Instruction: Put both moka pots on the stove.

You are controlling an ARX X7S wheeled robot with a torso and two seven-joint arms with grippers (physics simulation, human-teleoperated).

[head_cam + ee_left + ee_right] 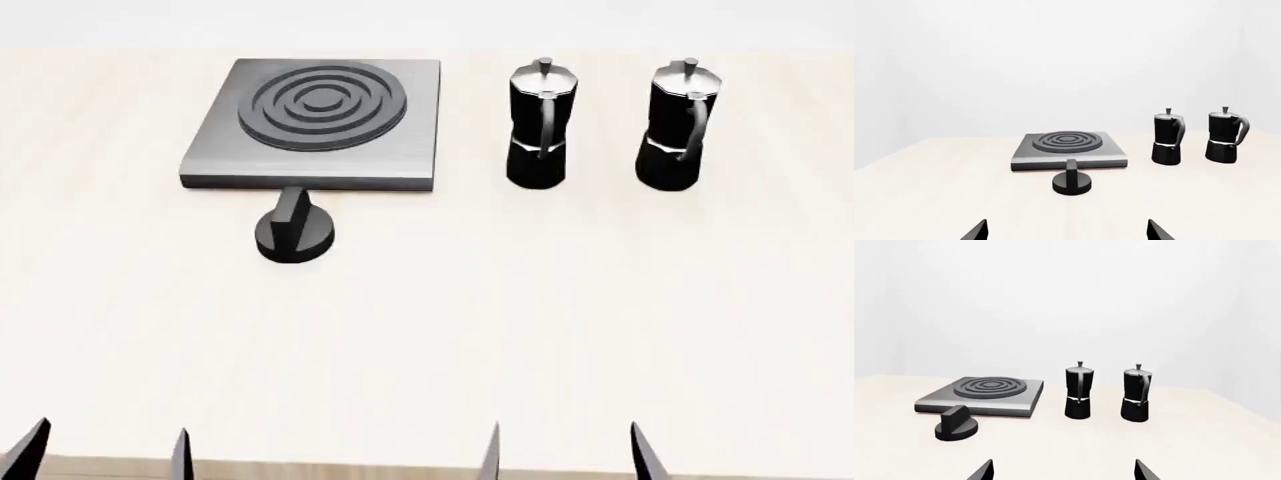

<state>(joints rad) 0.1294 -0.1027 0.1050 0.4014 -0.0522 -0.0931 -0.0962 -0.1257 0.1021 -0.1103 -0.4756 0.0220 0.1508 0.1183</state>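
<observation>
Far side of the table [427,330]: stove [387,150] at left, two moka pots upright to its right, side by side and apart. Nearer moka pot [541,125] just beside the stove's right edge, not touching; farther moka pot [683,125] right of that one. Knob [294,232] just before the stove's front edge, toward its left half. Neither pot on the stove.
</observation>
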